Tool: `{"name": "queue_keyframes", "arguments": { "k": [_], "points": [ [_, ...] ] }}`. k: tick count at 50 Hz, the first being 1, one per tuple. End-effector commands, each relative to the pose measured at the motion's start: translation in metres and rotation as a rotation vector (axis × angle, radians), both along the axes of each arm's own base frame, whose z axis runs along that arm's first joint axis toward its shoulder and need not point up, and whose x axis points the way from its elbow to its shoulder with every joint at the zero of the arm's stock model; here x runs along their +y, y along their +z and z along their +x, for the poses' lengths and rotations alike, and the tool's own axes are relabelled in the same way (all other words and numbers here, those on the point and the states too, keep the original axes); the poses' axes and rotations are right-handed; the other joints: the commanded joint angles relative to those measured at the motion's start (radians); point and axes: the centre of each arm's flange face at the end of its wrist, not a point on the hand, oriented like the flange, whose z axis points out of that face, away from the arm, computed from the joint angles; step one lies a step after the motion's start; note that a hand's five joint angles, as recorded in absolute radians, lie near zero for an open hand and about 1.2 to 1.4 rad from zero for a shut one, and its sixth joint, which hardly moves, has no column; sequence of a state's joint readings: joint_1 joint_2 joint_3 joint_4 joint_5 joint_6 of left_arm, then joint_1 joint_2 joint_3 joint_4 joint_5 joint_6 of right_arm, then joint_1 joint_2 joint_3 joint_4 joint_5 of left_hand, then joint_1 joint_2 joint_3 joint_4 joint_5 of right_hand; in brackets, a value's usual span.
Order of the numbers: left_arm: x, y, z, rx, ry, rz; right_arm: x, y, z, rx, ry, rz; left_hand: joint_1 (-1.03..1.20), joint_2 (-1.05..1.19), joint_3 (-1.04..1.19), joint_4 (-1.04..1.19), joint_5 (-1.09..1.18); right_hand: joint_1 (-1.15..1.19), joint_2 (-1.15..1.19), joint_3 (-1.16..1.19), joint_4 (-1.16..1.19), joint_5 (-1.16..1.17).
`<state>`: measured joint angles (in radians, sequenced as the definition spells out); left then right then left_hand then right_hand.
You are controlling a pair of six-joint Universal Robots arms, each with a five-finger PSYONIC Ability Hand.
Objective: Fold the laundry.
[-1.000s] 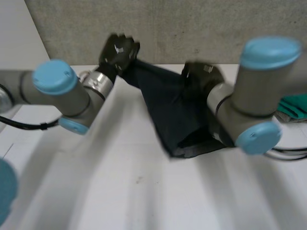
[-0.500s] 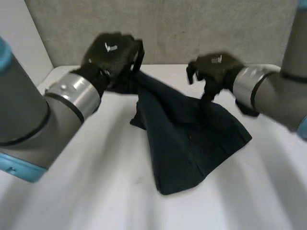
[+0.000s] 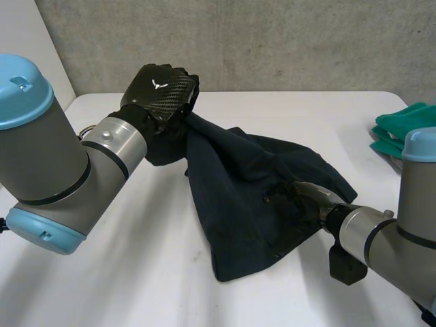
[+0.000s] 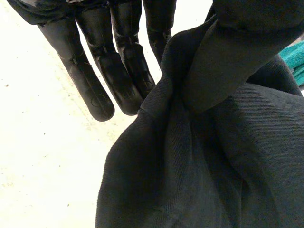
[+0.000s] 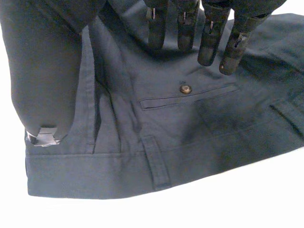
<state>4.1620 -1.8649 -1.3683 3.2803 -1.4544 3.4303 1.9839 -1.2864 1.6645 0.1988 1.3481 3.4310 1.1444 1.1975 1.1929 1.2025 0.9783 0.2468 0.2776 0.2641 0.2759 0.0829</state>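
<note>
Dark navy trousers (image 3: 245, 197) lie spread on the white table (image 3: 122, 272), with one end lifted at the back left. My left hand (image 3: 160, 88) is shut on that raised end. In the left wrist view the cloth (image 4: 213, 156) is bunched against the thumb, beside the straight fingers (image 4: 114, 71). My right hand (image 3: 310, 201) is low at the trousers' right side, open. Its straight fingers (image 5: 187, 23) hover just over the fabric (image 5: 114, 71) near a buttoned back pocket (image 5: 185, 89). The waistband and a belt loop (image 5: 156, 161) lie beyond the fingertips.
A pile of green cloth (image 3: 402, 133) lies at the table's right edge, and it is also seen past the trousers (image 4: 297, 57). A grey wall runs behind the table. Bare white table lies in front and to the left of the trousers.
My right hand has let go of the trousers, opened, and dropped low at their right side. The right part of the cloth has fallen flat. The left hand keeps its hold.
</note>
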Motion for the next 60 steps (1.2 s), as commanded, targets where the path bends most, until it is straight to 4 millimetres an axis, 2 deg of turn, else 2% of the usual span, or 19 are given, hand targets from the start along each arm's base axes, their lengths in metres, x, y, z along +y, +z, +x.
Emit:
{"name": "queue_keyframes", "arguments": {
  "k": [1,13,16,17,18,23,24,28,29,31,32,35,36,40,48,51,55,58,60],
  "points": [
    [0.0,0.001,0.0,0.004,-0.001,0.0,-0.007,-0.016,0.023,-0.069,0.005,0.025,0.252,0.199,0.203,0.194,0.243,-0.024,-0.055,-0.041,-0.053,-0.034],
    [0.001,0.003,-0.001,0.01,-0.005,-0.007,-0.004,-0.034,0.062,-0.116,0.008,0.066,0.252,0.199,0.203,0.194,0.243,0.011,-0.02,-0.006,-0.018,0.001],
    [0.001,0.005,-0.001,0.013,-0.005,-0.01,-0.007,-0.036,0.069,-0.108,-0.006,0.047,0.252,0.199,0.203,0.194,0.243,0.383,0.352,0.365,0.354,0.372],
    [0.002,0.005,-0.001,0.014,-0.005,-0.011,-0.009,-0.036,0.071,-0.103,-0.023,0.025,0.252,0.199,0.203,0.194,0.243,0.846,0.816,0.829,0.817,0.836],
    [0.002,0.006,0.0,0.016,-0.004,-0.013,-0.011,-0.036,0.071,-0.1,-0.035,0.012,0.252,0.199,0.203,0.194,0.243,1.115,1.085,1.098,1.086,1.105],
    [0.006,0.017,0.001,0.03,-0.004,-0.039,-0.022,-0.021,0.071,-0.098,-0.041,-0.082,0.252,0.199,0.203,0.194,0.243,1.149,1.119,1.132,1.12,1.139],
    [0.008,0.023,0.002,0.038,-0.004,-0.052,-0.022,-0.016,0.071,-0.091,-0.022,-0.11,0.252,0.199,0.203,0.194,0.243,1.149,1.119,1.132,1.12,1.139],
    [0.019,0.057,0.011,0.091,-0.001,-0.135,-0.019,0.052,0.067,-0.016,0.105,-0.396,0.252,0.199,0.203,0.194,0.243,1.149,1.119,1.132,1.12,1.139],
    [0.022,0.065,0.012,0.103,-0.001,-0.154,-0.021,0.081,0.058,0.033,0.123,-0.525,0.252,0.199,0.203,0.194,0.243,1.149,1.119,1.132,1.12,1.139],
    [0.028,0.089,0.017,0.15,0.004,-0.223,-0.024,0.105,0.047,0.091,0.133,-0.637,0.252,0.199,0.203,0.194,0.243,1.149,1.119,1.132,1.12,1.139],
    [0.031,0.097,0.019,0.168,0.005,-0.248,-0.025,0.128,0.038,0.147,0.128,-0.732,0.252,0.199,0.203,0.194,0.243,1.149,1.119,1.132,1.12,1.139],
    [0.043,0.128,0.028,0.246,0.018,-0.337,-0.019,0.162,0.031,0.186,0.121,-0.846,0.252,0.199,0.203,0.194,0.243,1.149,1.119,1.132,1.12,1.139],
    [0.046,0.134,0.031,0.265,0.026,-0.356,-0.015,0.182,0.027,0.181,0.108,-0.891,0.252,0.199,0.203,0.194,0.243,1.149,1.119,1.132,1.12,1.139],
    [0.06,0.164,0.045,0.363,0.067,-0.443,-0.007,0.214,0.019,0.172,0.11,-0.932,0.252,0.199,0.203,0.194,0.243,1.149,1.119,1.132,1.12,1.139],
    [0.099,0.206,0.071,0.471,0.084,-0.561,0.017,0.252,0.012,0.141,0.179,-0.983,0.252,0.199,0.203,0.194,0.243,1.149,1.119,1.132,1.12,1.139],
    [0.102,0.21,0.073,0.478,0.085,-0.573,0.018,0.256,0.01,0.139,0.188,-0.991,0.252,0.199,0.203,0.194,0.243,1.149,1.119,1.132,1.12,1.139],
    [0.097,0.206,0.071,0.463,0.085,-0.561,0.015,0.254,0.008,0.145,0.192,-0.979,0.252,0.199,0.203,0.194,0.243,1.149,1.119,1.132,1.12,1.139],
    [0.08,0.189,0.061,0.422,0.086,-0.511,0.007,0.243,0.011,0.156,0.211,-0.94,0.252,0.199,0.203,0.194,0.243,1.149,1.119,1.132,1.12,1.139],
    [0.058,0.166,0.048,0.373,0.09,-0.448,-0.002,0.232,0.015,0.164,0.222,-0.91,0.252,0.199,0.203,0.194,0.243,1.149,1.119,1.132,1.12,1.139]
  ]
}}
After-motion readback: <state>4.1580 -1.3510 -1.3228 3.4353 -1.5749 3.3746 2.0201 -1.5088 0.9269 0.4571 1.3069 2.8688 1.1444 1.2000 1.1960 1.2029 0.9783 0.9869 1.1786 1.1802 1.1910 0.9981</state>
